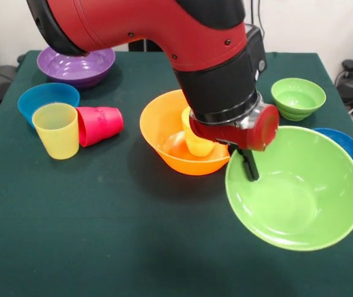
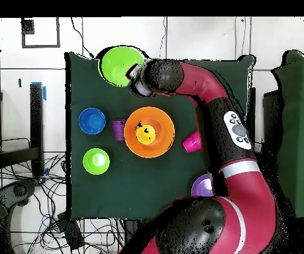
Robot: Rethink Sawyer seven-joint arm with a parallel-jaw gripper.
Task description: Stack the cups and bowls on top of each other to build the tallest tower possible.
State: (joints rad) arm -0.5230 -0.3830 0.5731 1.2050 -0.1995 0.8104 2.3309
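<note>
My gripper (image 1: 247,162) is shut on the rim of the large lime green bowl (image 1: 297,189), which hangs tilted at the front right. In the overhead view the gripper (image 2: 136,71) holds this bowl (image 2: 118,63) at the table's far edge. The large orange bowl (image 1: 164,133) stands mid-table with the yellow-orange cup (image 1: 196,143) upright inside it. The overhead view shows them too: the orange bowl (image 2: 161,142), the cup (image 2: 146,133), and the purple cup (image 2: 118,129) beside the bowl. The purple cup is hidden by the arm in the front view.
The large purple bowl (image 1: 76,65) is at the back left. A blue bowl (image 1: 43,98), the upright pale yellow cup (image 1: 56,131) and the red-pink cup (image 1: 100,125) on its side stand at the left. The small lime green bowl (image 1: 298,98) and the second blue bowl (image 1: 344,142) are at the right.
</note>
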